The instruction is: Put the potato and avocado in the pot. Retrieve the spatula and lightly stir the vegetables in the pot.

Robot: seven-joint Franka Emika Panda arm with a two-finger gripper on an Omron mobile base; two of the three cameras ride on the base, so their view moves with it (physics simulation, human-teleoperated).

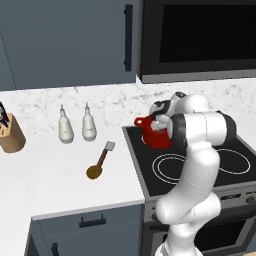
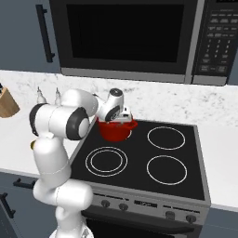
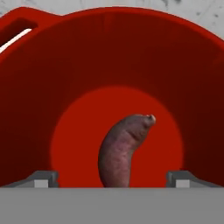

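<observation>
Hand view is taken up by the inside of the red pot, seen from just above its rim, and the dark maroon potato is seen lying on the pot's floor, at the lower centre of the frame. The two finger tips of the gripper are seen spread wide apart at the bottom edge, one to each side of the potato, with nothing grasped between them. In the left base view, the pot is shown on the rear left of the black stovetop, at the centre right of the frame, with the arm's wrist bent over it. The spatula is found on the white desk at centre left, and the ochre avocado is seen at the near end of its handle, touching it. Two white bottles and a wooden knife block are placed further left. In the right base view, the pot is seen under the hand.
</observation>
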